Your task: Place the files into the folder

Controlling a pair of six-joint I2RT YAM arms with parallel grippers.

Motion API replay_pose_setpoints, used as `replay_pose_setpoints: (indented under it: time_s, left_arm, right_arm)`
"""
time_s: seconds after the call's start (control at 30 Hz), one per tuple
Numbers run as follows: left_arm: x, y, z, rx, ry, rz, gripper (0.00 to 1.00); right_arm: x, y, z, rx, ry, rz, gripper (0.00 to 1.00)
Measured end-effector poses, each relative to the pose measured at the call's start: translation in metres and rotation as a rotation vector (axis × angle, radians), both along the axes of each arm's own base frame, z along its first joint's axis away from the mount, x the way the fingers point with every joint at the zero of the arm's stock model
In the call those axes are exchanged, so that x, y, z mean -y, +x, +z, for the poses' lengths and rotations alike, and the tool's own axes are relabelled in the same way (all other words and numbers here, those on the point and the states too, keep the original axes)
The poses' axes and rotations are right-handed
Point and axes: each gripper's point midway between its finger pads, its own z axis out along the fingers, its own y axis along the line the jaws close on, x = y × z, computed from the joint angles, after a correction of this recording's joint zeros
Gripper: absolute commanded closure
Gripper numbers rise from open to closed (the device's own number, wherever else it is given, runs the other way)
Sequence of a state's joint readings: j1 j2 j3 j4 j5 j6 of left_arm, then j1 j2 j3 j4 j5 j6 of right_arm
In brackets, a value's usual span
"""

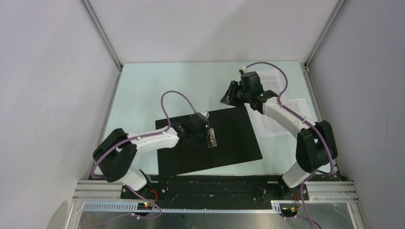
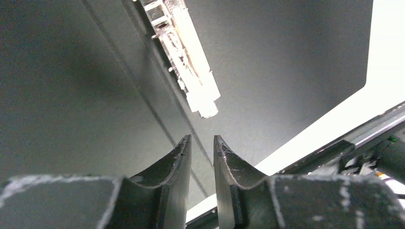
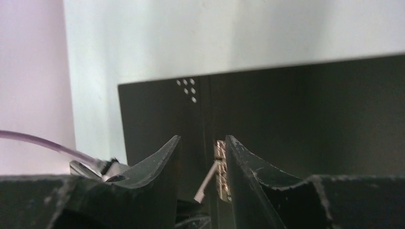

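At the front of the desk lies the folder, spread open with its black inside facing up and turned a little askew. The left claw hangs low over the folder's centre crease, right next to the metal clip. Through its wrist camera the fingers stand only a narrow gap apart, with nothing between them. The right claw is held up off the desk by the folder's far edge. It is parted somewhat wider and it too grips nothing. Its camera looks back across the black covers, where a cluster of white dots shows. The files, two printed white sheets, lie on the desk to the right of the folder. One sits farther back than the other, and both are partly hidden under the right arm.
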State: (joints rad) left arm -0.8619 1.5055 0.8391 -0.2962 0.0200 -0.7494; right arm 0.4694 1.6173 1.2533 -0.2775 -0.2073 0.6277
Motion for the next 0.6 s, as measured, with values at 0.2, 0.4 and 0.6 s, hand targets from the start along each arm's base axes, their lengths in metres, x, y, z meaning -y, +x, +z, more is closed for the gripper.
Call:
replay_pose_setpoints:
  time_s: [0.2, 0.4, 0.6]
  left_arm:
    - [0.025, 0.011, -0.003, 0.004, -0.112, 0.037, 0.71]
    - [0.036, 0.031, -0.002, 0.03, -0.178, 0.082, 0.71]
    - [0.025, 0.067, -0.001, 0.053, -0.203, 0.163, 0.71]
  right_arm:
    - [0.021, -0.028, -0.042, -0.105, -0.063, -0.02, 0.57]
    - [0.034, -0.047, -0.054, -0.14, -0.087, -0.031, 0.57]
    - [0.039, -0.056, -0.044, -0.113, -0.077, -0.035, 0.58]
